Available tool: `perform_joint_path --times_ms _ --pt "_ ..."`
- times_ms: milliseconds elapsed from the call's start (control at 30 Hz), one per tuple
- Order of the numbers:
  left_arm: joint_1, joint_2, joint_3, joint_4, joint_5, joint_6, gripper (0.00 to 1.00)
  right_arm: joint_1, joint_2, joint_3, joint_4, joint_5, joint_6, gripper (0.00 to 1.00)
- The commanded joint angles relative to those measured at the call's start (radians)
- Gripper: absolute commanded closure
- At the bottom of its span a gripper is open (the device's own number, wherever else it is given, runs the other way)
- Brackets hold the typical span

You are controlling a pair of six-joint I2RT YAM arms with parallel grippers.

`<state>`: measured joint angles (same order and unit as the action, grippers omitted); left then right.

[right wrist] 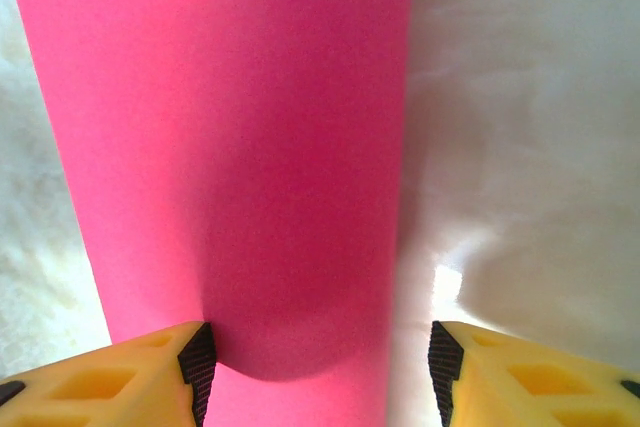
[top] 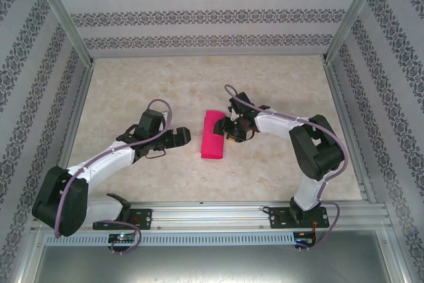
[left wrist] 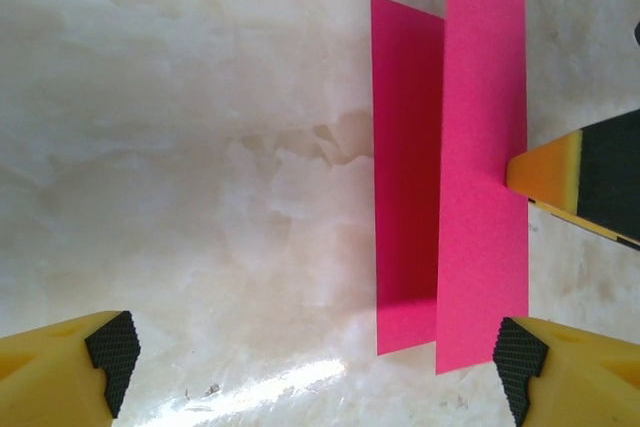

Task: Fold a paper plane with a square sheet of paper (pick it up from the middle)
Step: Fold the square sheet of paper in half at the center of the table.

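Marbled surface [top: 132, 84], patterned walls. Left gripper [top: 184, 136] stands wide and empty, just left of the square sheet of paper [top: 213, 136], which lies folded mid-surface, well apart from every edge. Right gripper [top: 230, 130], jaws part-spread, touches the sheet's right margin without clamping it. Risk, as judged: the top flap looks uncreased and may spring open, and a nudge could skew the fold. Count: one sheet, two grippers.
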<state>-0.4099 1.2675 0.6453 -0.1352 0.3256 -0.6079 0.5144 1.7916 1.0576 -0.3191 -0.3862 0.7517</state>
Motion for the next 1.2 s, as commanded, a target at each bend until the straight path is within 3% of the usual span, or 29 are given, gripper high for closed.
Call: perform_joint_path --times_ms 0,533,1167 --pt "0.012 0.023 0.034 0.049 0.057 0.010 0.09 0.004 0.027 0.043 -0.088 0.067 -0.032 0.39" --pt "0.012 0.035 0.037 0.044 0.045 0.010 0.09 0.041 0.118 0.136 -0.183 0.107 -0.060 0.30" --pt "0.013 0.043 0.040 0.044 0.046 0.008 0.09 0.064 0.222 0.242 -0.356 0.196 -0.091 0.28"
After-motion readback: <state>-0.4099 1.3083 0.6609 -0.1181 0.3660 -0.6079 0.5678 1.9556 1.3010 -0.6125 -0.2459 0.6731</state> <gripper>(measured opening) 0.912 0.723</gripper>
